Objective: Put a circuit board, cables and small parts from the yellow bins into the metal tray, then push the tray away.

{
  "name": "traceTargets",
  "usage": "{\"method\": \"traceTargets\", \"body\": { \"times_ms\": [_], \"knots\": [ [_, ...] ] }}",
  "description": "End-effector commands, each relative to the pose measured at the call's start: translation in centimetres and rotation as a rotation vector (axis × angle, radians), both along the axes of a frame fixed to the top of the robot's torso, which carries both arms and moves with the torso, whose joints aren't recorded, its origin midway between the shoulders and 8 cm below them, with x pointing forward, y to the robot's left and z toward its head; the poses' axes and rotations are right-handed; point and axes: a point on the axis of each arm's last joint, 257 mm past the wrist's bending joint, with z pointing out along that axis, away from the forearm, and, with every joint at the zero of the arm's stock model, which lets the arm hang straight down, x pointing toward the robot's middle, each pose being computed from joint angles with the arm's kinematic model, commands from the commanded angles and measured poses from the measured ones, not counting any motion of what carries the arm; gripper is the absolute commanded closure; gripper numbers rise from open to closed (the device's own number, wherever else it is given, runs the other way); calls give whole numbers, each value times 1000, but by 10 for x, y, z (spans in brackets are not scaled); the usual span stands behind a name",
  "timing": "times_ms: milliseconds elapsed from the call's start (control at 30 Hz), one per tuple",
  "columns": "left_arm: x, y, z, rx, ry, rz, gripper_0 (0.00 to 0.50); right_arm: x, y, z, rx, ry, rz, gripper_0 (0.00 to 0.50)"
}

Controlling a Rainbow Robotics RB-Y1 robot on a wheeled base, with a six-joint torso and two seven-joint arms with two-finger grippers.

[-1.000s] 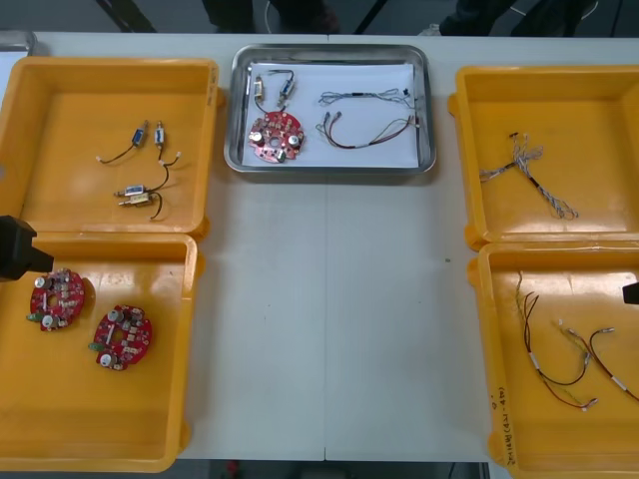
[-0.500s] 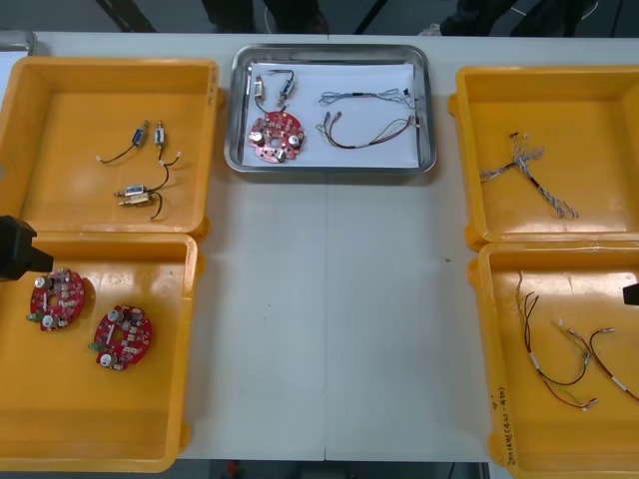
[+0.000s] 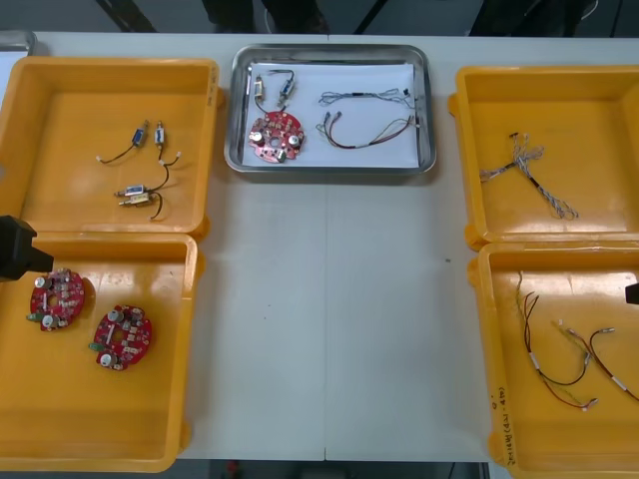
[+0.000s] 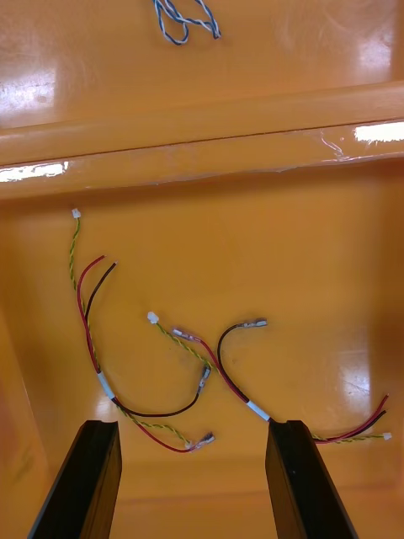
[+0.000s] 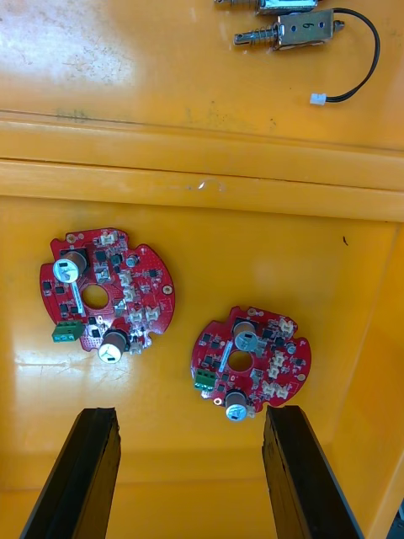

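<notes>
The metal tray (image 3: 330, 171) is set at the far side of the surface (image 3: 329, 329), between the yellow bins. A round red circuit board (image 3: 275, 136) is laid on its white inside. Small metal parts (image 3: 272, 88) are placed just past the board, and thin cables (image 3: 364, 128) are laid beside it.

The left claw (image 5: 192, 413) is held over the near left bin (image 3: 100, 419). Its fingers are kept apart and nothing is held between them. A first spare board (image 5: 106, 295) and a second spare board (image 5: 250, 360) are seen lying flat below it.

The right claw (image 4: 192, 425) is held over the near right bin (image 3: 559, 439). Its fingers are spread apart too, with nothing held. Loose cables (image 4: 204, 376) in red, black and yellow are spread on the bin floor below. A twisted blue and white cable (image 4: 185, 21) is seen in the far right bin (image 3: 559, 100).
</notes>
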Motion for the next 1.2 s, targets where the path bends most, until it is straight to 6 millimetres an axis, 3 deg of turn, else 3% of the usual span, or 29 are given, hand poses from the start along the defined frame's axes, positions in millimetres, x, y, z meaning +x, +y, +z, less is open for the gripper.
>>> {"method": "traceTargets", "body": {
  "times_ms": [33,1200],
  "knots": [
    [-1,14,14,71,-33,-53,0,-5,-16,4,-32,7,-43,0],
    [-1,14,14,71,-33,-53,0,-5,-16,4,-32,7,-43,0]
  ]
}}
